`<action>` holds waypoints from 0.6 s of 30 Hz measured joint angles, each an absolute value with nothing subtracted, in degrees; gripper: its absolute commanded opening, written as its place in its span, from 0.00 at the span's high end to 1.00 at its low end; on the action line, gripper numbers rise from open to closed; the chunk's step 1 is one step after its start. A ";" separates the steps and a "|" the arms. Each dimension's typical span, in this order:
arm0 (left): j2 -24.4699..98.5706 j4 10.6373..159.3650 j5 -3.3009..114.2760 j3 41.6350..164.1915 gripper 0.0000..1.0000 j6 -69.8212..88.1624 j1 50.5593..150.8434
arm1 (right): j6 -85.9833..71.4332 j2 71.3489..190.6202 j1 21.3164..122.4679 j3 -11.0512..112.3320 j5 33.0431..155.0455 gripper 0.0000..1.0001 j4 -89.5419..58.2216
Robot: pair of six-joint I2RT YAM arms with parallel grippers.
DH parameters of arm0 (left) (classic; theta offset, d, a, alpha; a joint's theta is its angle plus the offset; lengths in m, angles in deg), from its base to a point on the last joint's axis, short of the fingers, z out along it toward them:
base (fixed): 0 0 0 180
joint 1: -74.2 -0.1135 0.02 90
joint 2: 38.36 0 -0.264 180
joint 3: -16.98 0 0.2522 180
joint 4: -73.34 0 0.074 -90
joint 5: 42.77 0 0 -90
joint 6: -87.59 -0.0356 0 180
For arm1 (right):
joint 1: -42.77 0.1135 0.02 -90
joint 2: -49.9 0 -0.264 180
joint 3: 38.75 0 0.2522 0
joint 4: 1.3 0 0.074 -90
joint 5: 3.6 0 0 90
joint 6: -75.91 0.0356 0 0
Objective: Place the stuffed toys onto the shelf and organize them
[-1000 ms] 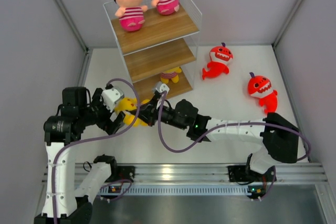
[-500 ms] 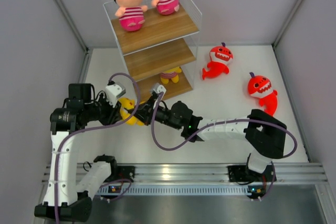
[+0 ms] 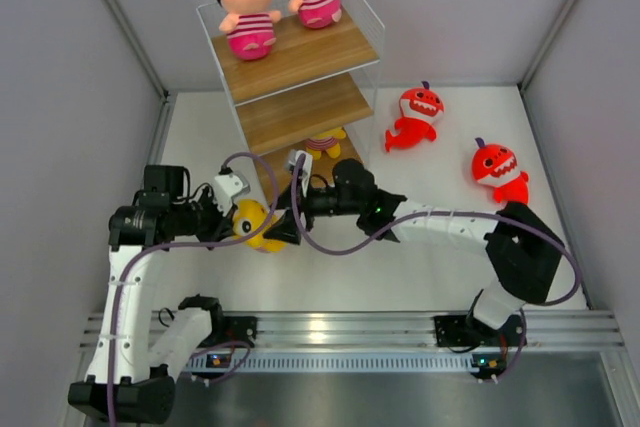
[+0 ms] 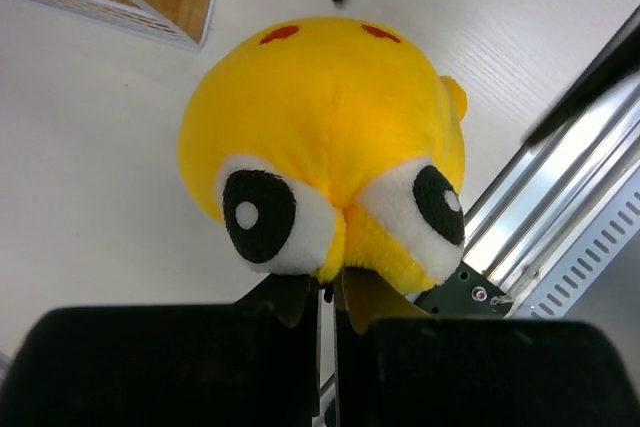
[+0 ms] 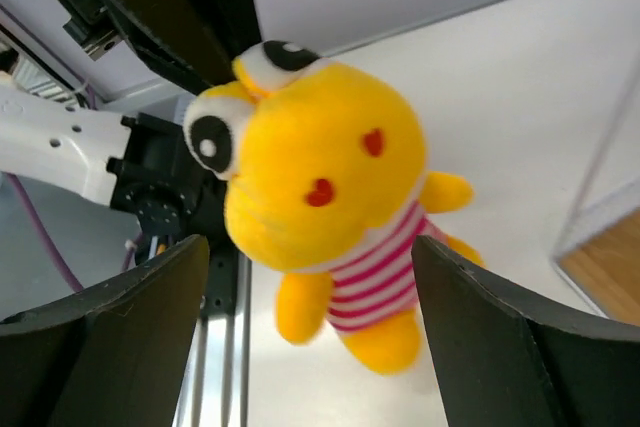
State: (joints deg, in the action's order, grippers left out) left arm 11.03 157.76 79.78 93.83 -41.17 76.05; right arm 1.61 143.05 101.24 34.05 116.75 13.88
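Top external view: the yellow plush doll with big eyes and a pink striped shirt (image 3: pixel 252 224) is at 7 o'clock from the 3-tier wooden shelf (image 3: pixel 300 112), just beside it. The left gripper (image 4: pixel 328 292) is clamped on yellow plush by its eyes. The right gripper (image 5: pixel 305 247) gapes wide around it, holding nothing.

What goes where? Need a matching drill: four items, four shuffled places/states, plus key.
1. black-haired boy dolls in pink stripes
2. red toothy plush sharks
3. big-eyed yellow plush doll
4. right gripper

A. open, straddling the yellow doll
B. top board of the white-wire wooden shelf
C. pinched by the shut left gripper
D. on the white table, right of the shelf

Pairs: 1-B, 2-D, 3-C, 4-A
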 measured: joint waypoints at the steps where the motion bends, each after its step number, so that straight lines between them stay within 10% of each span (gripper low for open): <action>1: 11.23 157.91 80.31 93.38 1.00 -42.13 76.07 | -0.35 142.17 99.76 34.99 118.48 0.16 10.02; 18: 11.64 163.55 87.52 93.55 1.00 -51.90 76.09 | -19.37 138.81 97.13 43.15 130.54 0.38 -8.47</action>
